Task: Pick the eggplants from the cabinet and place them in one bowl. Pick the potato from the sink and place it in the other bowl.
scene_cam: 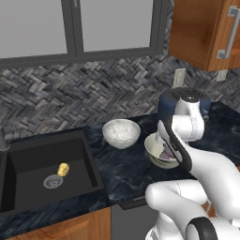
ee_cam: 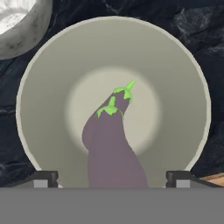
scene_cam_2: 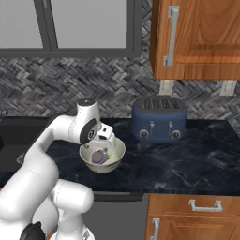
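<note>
Two dark purple eggplants (ee_cam: 109, 144) with green stems lie together in the pale cream bowl (ee_cam: 52, 100). My gripper (ee_cam: 112, 178) hovers just above them, open, with its fingertips (ee_cam: 46, 178) spread wide on either side and nothing between them. From the right base view the gripper (scene_cam_2: 104, 146) hangs over the cream bowl (scene_cam_2: 117, 154) on the dark counter. A second bowl (scene_cam: 121, 132), speckled grey-white, stands just left of it. The yellow potato (scene_cam: 63, 169) rests in the black sink (scene_cam: 28, 159) beside the drain. The brown wall cabinet (scene_cam_2: 201, 37) is up at the right.
A navy-blue toaster (scene_cam_2: 157, 119) stands on the counter behind and right of the cream bowl. The counter's front edge runs close below the bowls, with wooden base cabinets (scene_cam_2: 197, 215) under it. My own white arm (scene_cam: 187, 154) covers part of the cream bowl.
</note>
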Robot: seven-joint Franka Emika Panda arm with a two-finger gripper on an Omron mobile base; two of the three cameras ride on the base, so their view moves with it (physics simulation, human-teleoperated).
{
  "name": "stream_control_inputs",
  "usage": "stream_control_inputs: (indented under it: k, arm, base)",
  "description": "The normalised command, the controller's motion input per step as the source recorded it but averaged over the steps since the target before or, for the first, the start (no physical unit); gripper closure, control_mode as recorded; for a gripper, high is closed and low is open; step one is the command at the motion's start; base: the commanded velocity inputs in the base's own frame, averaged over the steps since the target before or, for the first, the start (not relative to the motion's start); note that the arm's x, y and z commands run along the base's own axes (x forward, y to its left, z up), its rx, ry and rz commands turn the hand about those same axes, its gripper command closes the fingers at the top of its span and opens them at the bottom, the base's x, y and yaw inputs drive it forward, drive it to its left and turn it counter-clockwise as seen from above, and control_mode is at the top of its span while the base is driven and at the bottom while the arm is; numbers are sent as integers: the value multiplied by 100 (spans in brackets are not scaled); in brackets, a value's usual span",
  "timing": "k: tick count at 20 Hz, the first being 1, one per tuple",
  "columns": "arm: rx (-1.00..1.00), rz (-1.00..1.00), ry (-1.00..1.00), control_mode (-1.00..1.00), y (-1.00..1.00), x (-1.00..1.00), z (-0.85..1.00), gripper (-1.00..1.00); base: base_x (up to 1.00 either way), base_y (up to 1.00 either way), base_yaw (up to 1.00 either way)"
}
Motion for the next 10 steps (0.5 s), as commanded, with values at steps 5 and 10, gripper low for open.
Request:
stream_control_inputs:
  k: [5, 10]
  arm:
    - [0, 0, 0, -100, 0, -51, 65, -100]
    - [0, 3, 0, -100, 0, -85, 48, -100]
  base:
    - [0, 0, 0]
    - [0, 0, 0]
